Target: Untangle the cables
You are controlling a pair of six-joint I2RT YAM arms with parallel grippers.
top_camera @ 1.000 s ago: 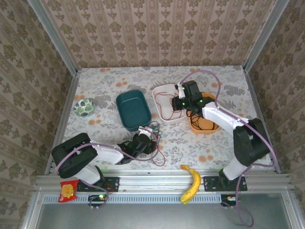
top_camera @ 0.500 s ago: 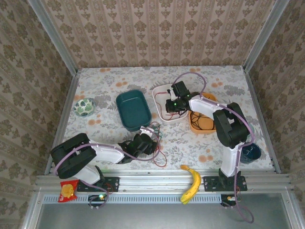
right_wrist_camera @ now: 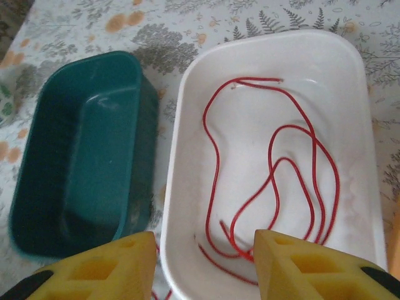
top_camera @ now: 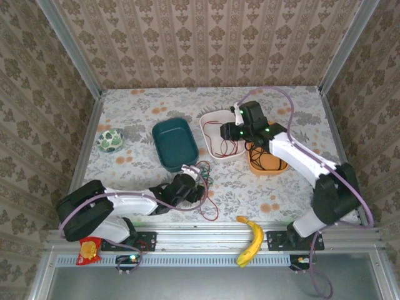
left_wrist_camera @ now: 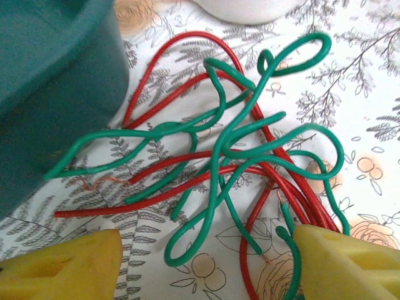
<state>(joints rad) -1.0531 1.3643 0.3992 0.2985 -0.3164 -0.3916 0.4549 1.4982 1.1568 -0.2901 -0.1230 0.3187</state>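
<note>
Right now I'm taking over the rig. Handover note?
Left claw: open, at the green-and-red tangle on the table beside the teal tray.
Right claw: open, empty, above the white tray.
Done: two red cables lie alone in the white tray.
Left: pull the tangle apart.

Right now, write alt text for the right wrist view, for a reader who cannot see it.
Two red cables lie in loose loops inside a white tray. An empty teal tray sits to its left, and the yellow fingers of the right gripper stand open at the bottom.
</note>
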